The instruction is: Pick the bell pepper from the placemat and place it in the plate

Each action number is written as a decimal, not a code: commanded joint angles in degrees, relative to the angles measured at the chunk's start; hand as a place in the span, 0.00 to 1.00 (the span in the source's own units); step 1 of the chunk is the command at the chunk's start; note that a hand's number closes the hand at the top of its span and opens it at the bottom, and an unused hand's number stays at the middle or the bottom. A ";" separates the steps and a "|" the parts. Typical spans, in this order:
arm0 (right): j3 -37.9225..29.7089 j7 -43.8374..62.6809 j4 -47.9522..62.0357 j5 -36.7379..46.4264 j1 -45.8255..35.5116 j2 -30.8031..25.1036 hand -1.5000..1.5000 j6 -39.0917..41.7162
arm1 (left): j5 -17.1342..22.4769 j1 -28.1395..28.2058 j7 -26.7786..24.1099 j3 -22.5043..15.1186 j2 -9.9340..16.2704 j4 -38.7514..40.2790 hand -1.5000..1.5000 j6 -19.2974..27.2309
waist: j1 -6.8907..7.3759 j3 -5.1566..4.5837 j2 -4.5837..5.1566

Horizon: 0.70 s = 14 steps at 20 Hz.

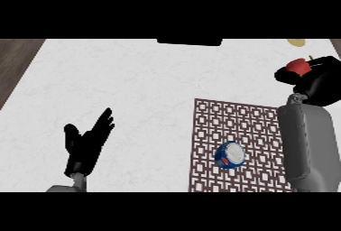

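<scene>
Meanwhile right hand [313,79] clutching red bell pepper [297,67]; left hand [86,143] relaxed.

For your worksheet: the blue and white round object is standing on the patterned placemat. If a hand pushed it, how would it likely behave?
The blue and white round object stands upright, so a push would probably make it slide or tip over. The placemat lies flat with an open lattice pattern, which may slow it a little. It looks small beside the right hand, so it is probably light.
</scene>
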 commanded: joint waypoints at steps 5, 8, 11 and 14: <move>-7.82 19.69 4.32 18.62 -5.37 2.94 1.00 -16.88 | -0.12 -0.11 0.30 -0.23 -0.42 0.19 0.50 0.11 | -0.10 0.21 -0.33; -10.27 19.07 4.22 22.42 -6.69 3.43 1.00 -21.15 | 0.59 -3.69 0.68 1.79 -0.02 3.35 0.50 0.02 | -1.53 0.18 -0.40; -14.66 20.44 7.36 27.97 -3.86 4.56 1.00 -24.54 | 0.80 -1.45 -0.99 1.16 -0.97 2.34 0.50 -0.11 | -1.43 0.22 -0.54; -19.26 18.48 7.19 29.48 -1.36 1.24 1.00 -26.39 | 0.75 0.44 -2.46 1.38 0.02 2.93 0.50 -1.25 | -2.11 0.24 -0.75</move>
